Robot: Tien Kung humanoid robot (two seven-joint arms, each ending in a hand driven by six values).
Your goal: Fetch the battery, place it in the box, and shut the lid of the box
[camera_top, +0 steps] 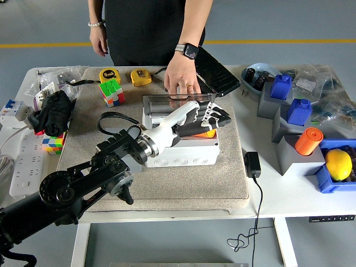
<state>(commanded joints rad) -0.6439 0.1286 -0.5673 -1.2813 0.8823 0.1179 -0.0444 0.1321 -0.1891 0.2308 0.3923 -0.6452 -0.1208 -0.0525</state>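
The grey-white box (181, 153) stands on the beige mat (183, 183) at mid-table. Its clear lid (167, 102) stands open at the back edge, and a person's hand (181, 80) rests on the lid's top. My left hand (207, 121) reaches in from the lower left, low over the box's open top. Its fingers (217, 115) are curled over the orange battery (208, 133), which sits low in the box's right end and shows only as a sliver under the hand. The right arm is out of view.
Two yellow tape measures (110, 75) and a colour cube (111, 92) lie behind the box. A black tablet (218, 73) lies at the back right, and a black adapter (252, 164) with its cord to the right. Grey and blue bins hold another orange battery (308, 141) and a lemon (338, 164).
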